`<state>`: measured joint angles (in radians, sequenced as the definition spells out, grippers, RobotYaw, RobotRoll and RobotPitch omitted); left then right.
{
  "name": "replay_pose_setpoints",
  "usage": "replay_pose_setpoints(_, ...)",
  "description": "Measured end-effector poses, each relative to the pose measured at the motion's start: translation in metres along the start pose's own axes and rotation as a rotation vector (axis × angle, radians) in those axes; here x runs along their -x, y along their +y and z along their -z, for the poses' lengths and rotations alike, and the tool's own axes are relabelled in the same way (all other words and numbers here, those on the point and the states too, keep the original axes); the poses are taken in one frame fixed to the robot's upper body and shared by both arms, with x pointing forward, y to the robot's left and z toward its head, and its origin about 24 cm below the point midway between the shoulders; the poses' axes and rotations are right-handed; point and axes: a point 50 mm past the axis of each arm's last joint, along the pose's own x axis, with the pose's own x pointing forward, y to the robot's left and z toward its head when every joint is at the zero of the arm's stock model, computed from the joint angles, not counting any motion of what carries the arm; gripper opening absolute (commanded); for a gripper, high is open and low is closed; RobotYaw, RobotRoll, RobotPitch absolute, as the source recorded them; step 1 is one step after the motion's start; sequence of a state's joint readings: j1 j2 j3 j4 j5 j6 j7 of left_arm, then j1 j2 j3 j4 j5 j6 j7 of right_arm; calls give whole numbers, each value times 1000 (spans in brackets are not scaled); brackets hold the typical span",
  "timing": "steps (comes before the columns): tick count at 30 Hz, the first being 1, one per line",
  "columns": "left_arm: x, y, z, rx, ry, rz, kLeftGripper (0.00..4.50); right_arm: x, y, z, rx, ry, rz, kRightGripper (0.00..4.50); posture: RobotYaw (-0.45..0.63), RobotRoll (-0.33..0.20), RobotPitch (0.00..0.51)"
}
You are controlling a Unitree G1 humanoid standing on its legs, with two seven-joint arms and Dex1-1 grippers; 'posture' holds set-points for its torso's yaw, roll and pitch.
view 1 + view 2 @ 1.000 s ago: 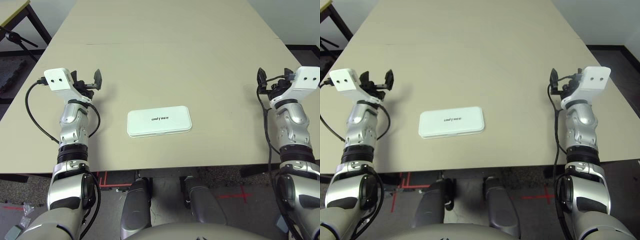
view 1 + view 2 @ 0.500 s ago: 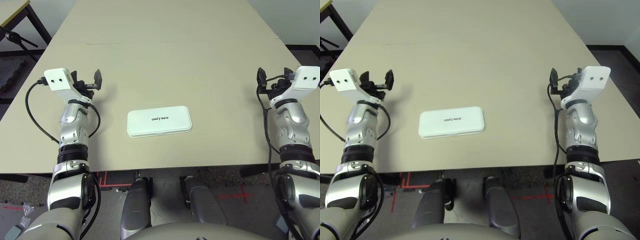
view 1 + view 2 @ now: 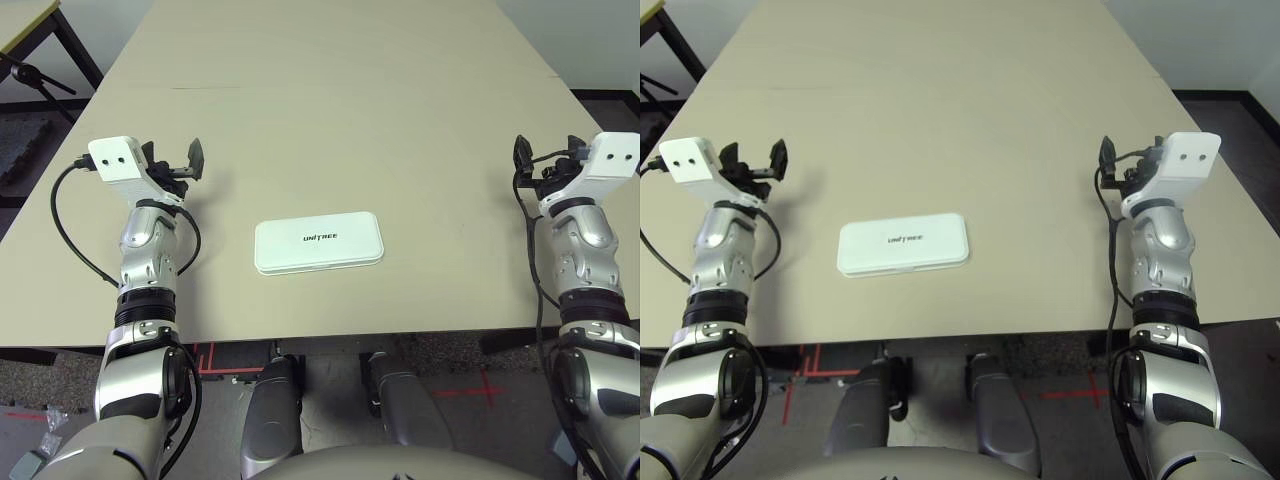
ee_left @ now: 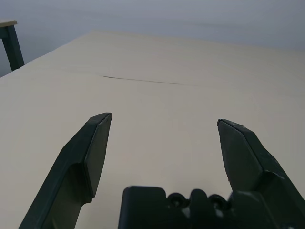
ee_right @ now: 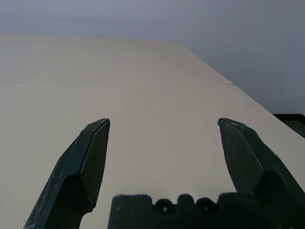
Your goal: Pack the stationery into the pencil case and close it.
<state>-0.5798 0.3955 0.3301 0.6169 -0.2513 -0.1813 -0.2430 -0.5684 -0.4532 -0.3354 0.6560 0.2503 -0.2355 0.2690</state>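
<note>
The white pencil case lies shut and flat near the table's front edge, its dark lettering facing up. The stationery is out of view. My left gripper hovers to the left of the case, well apart from it, open with nothing between its fingers. Far to the right of the case my right gripper is raised near the table's right edge, also open and empty, as its wrist view shows between the black fingers.
The beige table stretches far back, with a thin seam across it. A dark table leg and floor show at the far left. Red tape marks lie on the floor below the front edge.
</note>
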Motion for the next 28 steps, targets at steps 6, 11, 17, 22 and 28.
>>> replay_pose_setpoints(6, 0, 0, 0, 0, 0, 0, 4480, 0, 0, 0, 0, 0, -1, 4500, -159, 0, 191)
replay_pose_setpoints(11, 0, 0, 0, 0, 0, 0, 4480, 0, 0, 0, 0, 1, -1, 4500, -159, 0, 191)
replay_pose_setpoints(17, 0, 0, 0, 0, 0, 0, 4480, 0, 1, 1, -1, 2, -2, 4500, -155, 0, 194)
replay_pose_setpoints(22, 0, 0, 0, 0, 0, 0, 4480, 0, 1, 2, -2, 7, -2, 4500, -152, 0, 199)
replay_pose_setpoints(28, 0, 0, 0, -1, 1, -1, 4480, 0, 3, 3, -4, 9, -7, 4500, -156, 0, 208)
